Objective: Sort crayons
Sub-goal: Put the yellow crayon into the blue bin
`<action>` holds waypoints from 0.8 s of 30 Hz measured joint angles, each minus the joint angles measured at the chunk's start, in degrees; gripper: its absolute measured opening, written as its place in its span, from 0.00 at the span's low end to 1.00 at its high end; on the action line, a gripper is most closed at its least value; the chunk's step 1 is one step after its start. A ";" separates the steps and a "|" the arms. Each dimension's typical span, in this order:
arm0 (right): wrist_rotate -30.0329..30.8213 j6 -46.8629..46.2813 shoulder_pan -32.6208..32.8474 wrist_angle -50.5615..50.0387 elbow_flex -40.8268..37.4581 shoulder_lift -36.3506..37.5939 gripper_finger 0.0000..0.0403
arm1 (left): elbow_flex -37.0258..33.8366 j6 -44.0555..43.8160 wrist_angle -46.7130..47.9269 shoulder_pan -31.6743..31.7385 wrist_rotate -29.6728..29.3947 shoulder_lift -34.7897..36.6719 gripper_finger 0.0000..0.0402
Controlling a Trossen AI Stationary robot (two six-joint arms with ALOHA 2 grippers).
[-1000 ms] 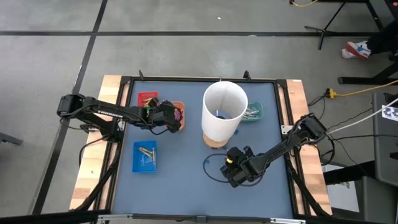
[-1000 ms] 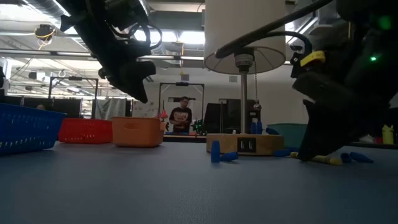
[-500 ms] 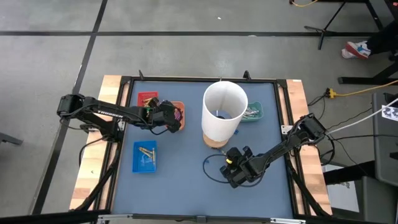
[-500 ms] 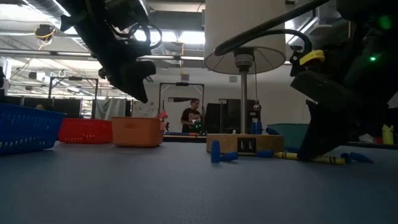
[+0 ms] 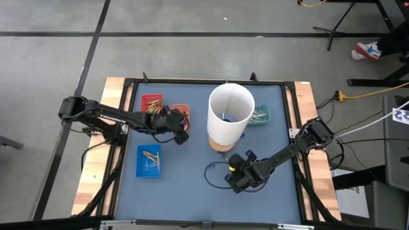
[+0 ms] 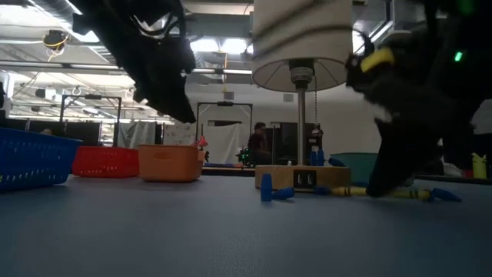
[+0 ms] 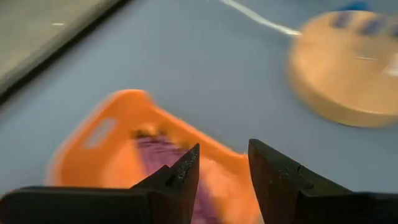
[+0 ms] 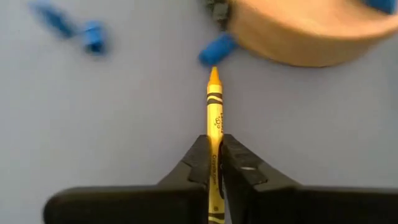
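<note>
A yellow crayon (image 8: pixel 214 102) lies between the fingers of my right gripper (image 8: pixel 213 155), which is shut on it just in front of the lamp's wooden base (image 8: pixel 305 31); the low view shows this crayon (image 6: pixel 400 195) about level, low over the mat. Blue crayons (image 8: pixel 93 34) lie loose on the mat nearby. My left gripper (image 7: pixel 224 168) is open and hovers at the near-right edge of the orange tray (image 7: pixel 112 137), which holds purple crayons (image 7: pixel 165 152). In the high view my left gripper (image 5: pixel 181 133) is beside this tray (image 5: pixel 183 110). My right gripper pinches the yellow crayon's paper-wrapped shaft (image 8: pixel 214 132), behind its middle, between its two fingers. The crayon runs along the fingers, its pointed tip (image 8: pixel 213 74) sticking out ahead toward the wooden base. The fingers slant down from the table's right. Whether the crayon rests on the mat I cannot tell.
A tall white cylinder (image 5: pixel 230 115) stands on the wooden base (image 5: pixel 222 145) mid-table. A red tray (image 5: pixel 151 102), a blue tray (image 5: pixel 149 160) and a teal tray (image 5: pixel 260 115) hold crayons. A black cable (image 5: pixel 214 174) loops on the blue mat beside my right gripper.
My left gripper has swung its tip off the middle of the orange tray toward the table's near right, staying open. Under my right gripper the yellow crayon has turned about on the spot and shows longer in the low view, its tip toward the wooden base.
</note>
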State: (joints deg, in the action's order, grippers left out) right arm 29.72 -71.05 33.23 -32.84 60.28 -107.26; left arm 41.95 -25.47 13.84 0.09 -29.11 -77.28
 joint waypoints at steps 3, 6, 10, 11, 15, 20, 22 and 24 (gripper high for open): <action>-0.20 3.18 0.21 -1.05 2.66 0.00 0.03 | 0.00 -0.02 -2.17 -1.86 5.41 0.00 0.30; 0.28 6.35 0.31 -1.19 5.19 0.00 0.03 | 0.00 0.00 -4.23 -4.37 11.41 0.00 0.30; 2.29 10.12 1.00 -1.18 8.51 0.02 0.04 | 0.00 0.09 -6.86 -8.73 16.86 0.00 0.30; 2.36 10.92 1.40 -1.22 9.38 0.02 0.05 | 0.00 0.10 -7.47 -9.93 17.58 0.00 0.30; 4.84 13.67 1.92 -1.04 12.37 0.06 0.05 | 0.00 0.11 -9.47 -15.12 18.34 0.00 0.30; 7.92 18.22 2.01 3.01 14.20 0.12 0.05 | 0.00 0.13 -11.89 -21.23 18.32 0.00 0.30; 8.21 20.72 2.01 6.23 14.24 0.15 0.05 | 0.00 0.14 -13.00 -23.34 18.21 0.00 0.30; 8.19 23.24 2.01 9.55 14.24 0.13 0.05 | 0.00 0.53 -14.53 -25.17 17.98 0.00 0.30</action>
State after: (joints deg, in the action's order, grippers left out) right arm 37.91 -47.80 35.24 -23.29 74.52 -107.13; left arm 41.95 -24.94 -0.68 -25.08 -11.13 -77.28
